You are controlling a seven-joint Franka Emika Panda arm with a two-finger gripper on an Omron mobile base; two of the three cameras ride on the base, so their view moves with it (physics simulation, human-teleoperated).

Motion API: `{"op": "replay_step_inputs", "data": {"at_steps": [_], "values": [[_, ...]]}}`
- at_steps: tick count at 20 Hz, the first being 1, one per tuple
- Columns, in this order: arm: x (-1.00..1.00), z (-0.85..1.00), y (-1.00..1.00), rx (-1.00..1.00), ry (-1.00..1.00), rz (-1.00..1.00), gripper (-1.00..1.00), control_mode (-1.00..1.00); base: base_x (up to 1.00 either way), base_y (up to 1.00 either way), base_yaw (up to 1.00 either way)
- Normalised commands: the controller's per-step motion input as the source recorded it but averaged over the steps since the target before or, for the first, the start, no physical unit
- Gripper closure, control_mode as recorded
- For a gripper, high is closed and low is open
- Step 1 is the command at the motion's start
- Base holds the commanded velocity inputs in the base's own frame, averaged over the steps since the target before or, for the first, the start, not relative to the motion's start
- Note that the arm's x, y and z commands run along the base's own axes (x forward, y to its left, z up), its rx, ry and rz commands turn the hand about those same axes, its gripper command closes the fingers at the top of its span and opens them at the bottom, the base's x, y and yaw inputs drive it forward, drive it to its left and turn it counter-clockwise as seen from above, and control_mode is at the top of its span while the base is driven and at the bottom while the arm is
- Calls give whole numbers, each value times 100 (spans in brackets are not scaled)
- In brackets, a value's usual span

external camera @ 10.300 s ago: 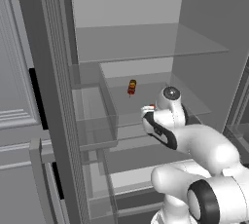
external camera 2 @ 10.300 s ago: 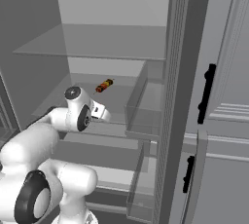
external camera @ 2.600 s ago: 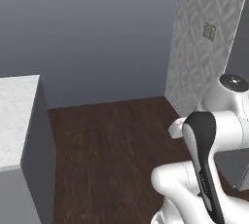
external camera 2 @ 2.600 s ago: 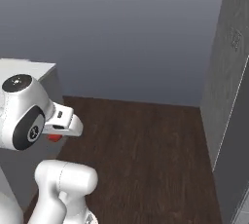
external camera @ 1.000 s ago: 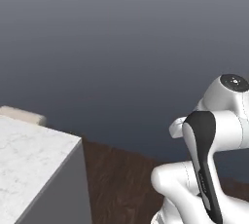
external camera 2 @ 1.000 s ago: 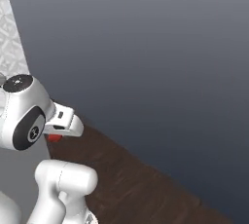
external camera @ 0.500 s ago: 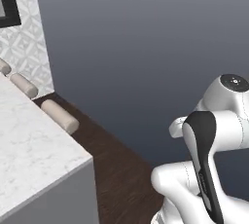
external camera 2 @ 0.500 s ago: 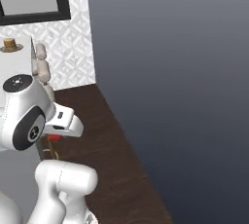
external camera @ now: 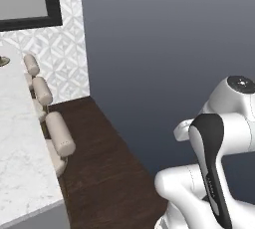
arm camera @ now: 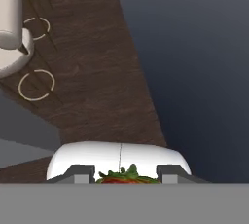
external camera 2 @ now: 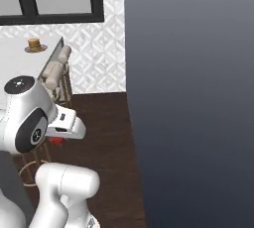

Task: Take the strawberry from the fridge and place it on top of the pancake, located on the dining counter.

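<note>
Pinching the strawberry [arm camera: 125,176] between its two fingertips, the gripper [arm camera: 125,173] hangs low at the bottom of the hand view, the fruit's green leaves and red top just peeking up between the dark tips. In the right base view the same red speck [external camera 2: 58,141] shows under the hand at the left of the frame, tucked close against the arm.

Below and beyond the hand lies dark wooden floor [arm camera: 97,62], with padded stools [external camera: 59,134] lined up along the edge of the dining counter [external camera: 20,163], whose white marble top fills the lower left of the left base view. At the upper left of the right base view, the pancake [external camera 2: 33,44] sits on its plate on that counter, well apart from the hand.

So the fetching looks done: the fruit is out of the fridge and in the grip. What is left, I judge, is closing on the counter, bringing the hand above the pancake, and setting the fruit down on top.
</note>
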Motion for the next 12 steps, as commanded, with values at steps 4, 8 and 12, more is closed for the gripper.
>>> {"op": "replay_step_inputs", "data": {"at_steps": [4, 8, 12], "values": [[0, 0, 0, 0, 0, 0, 100, 100, 100, -16, 33], [0, 0, 0, 0, 0, 0, 100, 100, 100, -28, 31], [0, 0, 0, 0, 0, 0, 100, 100, 100, -39, 35]]}}
